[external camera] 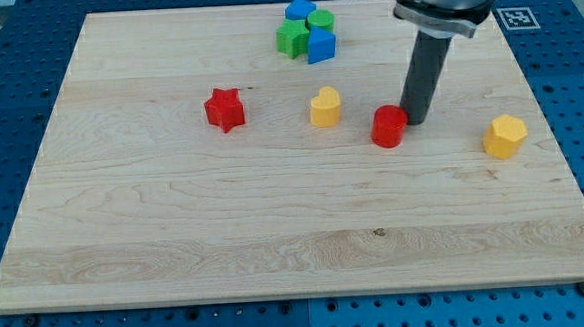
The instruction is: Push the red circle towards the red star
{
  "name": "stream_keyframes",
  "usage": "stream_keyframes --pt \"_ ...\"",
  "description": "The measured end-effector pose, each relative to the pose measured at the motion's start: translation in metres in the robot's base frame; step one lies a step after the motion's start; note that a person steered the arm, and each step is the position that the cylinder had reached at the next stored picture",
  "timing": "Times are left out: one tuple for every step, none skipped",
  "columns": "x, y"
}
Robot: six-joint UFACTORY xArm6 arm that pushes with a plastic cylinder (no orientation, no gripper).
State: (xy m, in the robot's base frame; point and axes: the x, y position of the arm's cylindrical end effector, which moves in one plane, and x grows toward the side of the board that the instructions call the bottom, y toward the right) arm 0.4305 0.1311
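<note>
The red circle lies on the wooden board right of centre. The red star lies to its left, left of centre. A yellow heart-shaped block lies between them, slightly higher in the view. My tip is down on the board just to the right of the red circle, touching or nearly touching its right side. The dark rod rises from the tip to the arm at the view's top right.
A cluster of blocks sits at the top centre: a blue block, a green round block, a green star-like block and a blue block. A yellow hexagon lies at the right.
</note>
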Motion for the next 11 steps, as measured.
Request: stream_keyframes --pt "0.02 -0.016" --pt "0.039 -0.032" --pt "0.046 -0.056" --pt "0.056 -0.065" --pt "0.074 -0.065" --pt "0.08 -0.065" --pt "0.08 -0.06" --pt "0.08 -0.049" --pt "0.08 -0.049" --pt "0.074 -0.06" --pt "0.07 -0.088"
